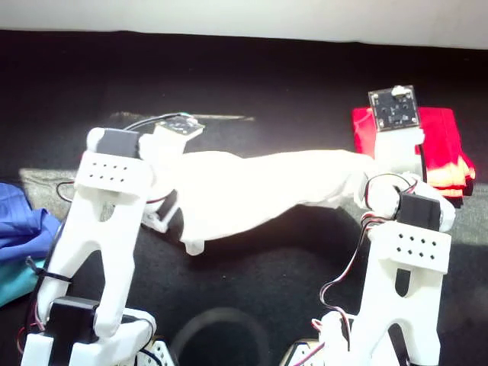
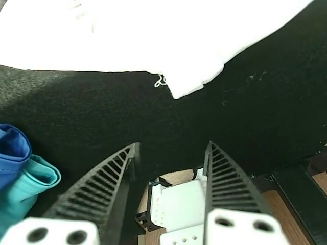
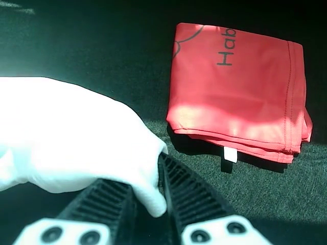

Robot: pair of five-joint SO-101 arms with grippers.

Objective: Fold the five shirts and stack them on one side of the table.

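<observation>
- The left arm [image 1: 99,221] and right arm [image 1: 404,282] are rising from the near edge of the high view, nearest the camera, and are leaning over the black table [image 1: 252,76].
- At the far left edge, a blue shirt [image 1: 19,217] is lying crumpled, touching a teal shirt [image 1: 11,278] that is lying just nearer the camera; both are unfolded.
- The left gripper [image 2: 172,145] is hanging over bare table with its fingers partly open, gripping nothing, and is staying apart from the cloth.
- The white shirt [image 1: 252,187] is stretching across the middle of the table between the two arms, with one loose corner [image 2: 194,84] lying near the left gripper without touching it.
- The right gripper [image 3: 148,178] is pinching the right end of the white shirt, its fingers closing on a bunched fold.
- The red shirt [image 1: 442,145] is lying folded flat at the far right of the table, just beyond the right gripper.
</observation>
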